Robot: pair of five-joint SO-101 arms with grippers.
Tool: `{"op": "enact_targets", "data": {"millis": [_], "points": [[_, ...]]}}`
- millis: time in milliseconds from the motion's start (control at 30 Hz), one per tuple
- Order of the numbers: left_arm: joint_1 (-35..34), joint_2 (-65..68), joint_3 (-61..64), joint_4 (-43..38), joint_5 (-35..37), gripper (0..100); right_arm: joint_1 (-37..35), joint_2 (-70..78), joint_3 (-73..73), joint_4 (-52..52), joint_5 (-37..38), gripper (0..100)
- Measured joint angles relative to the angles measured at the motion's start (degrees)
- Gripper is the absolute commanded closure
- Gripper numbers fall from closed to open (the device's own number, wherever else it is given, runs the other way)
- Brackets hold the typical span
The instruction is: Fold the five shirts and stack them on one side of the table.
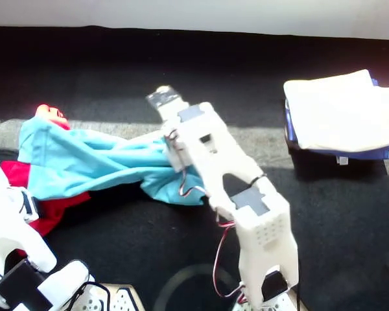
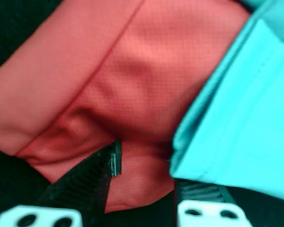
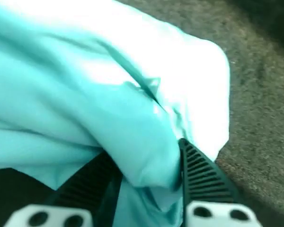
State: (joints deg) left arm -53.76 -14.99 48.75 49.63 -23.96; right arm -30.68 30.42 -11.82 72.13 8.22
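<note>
A turquoise shirt lies stretched across the table's left half, over a red shirt that shows at its left edge. My right gripper is closing on a bunched fold of the turquoise shirt at its right end, with the cloth between the fingers. At the near left, my left gripper stands open low over the red shirt. Red cloth lies between its fingers, and the turquoise hem lies against one of them.
At the far right, a folded white shirt lies on top of a folded blue one. Dark table cloth lies bare in front of that stack. The left arm's base stands at the near left corner.
</note>
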Motion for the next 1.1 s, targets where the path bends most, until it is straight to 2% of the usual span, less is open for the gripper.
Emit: {"op": "enact_targets", "data": {"millis": [167,333,533,733,933,1033,1100], "points": [[0.00,0.00,0.00,-3.16,0.00,82,7.82,-6.24,-0.18,1.32,0.00,99.1],[-0.79,0.00,0.00,-9.76,0.00,82,14.42,-15.21,-0.18,5.19,1.76,99.1],[-8.44,0.00,0.00,-24.53,-0.09,82,18.90,-25.41,-0.18,9.67,5.45,99.1],[-17.14,0.00,0.00,-36.57,-0.09,82,19.43,-34.11,-0.18,11.34,6.51,99.1],[-19.34,0.00,0.53,-38.33,-0.09,82,19.43,-39.47,-0.18,11.34,6.51,98.9],[-17.58,0.00,0.53,-34.90,-0.09,82,19.43,-42.99,-0.18,11.34,6.51,97.4],[-15.03,0.00,0.00,-30.33,-0.09,82,19.43,-45.45,-0.18,11.78,6.51,92.0]]}}
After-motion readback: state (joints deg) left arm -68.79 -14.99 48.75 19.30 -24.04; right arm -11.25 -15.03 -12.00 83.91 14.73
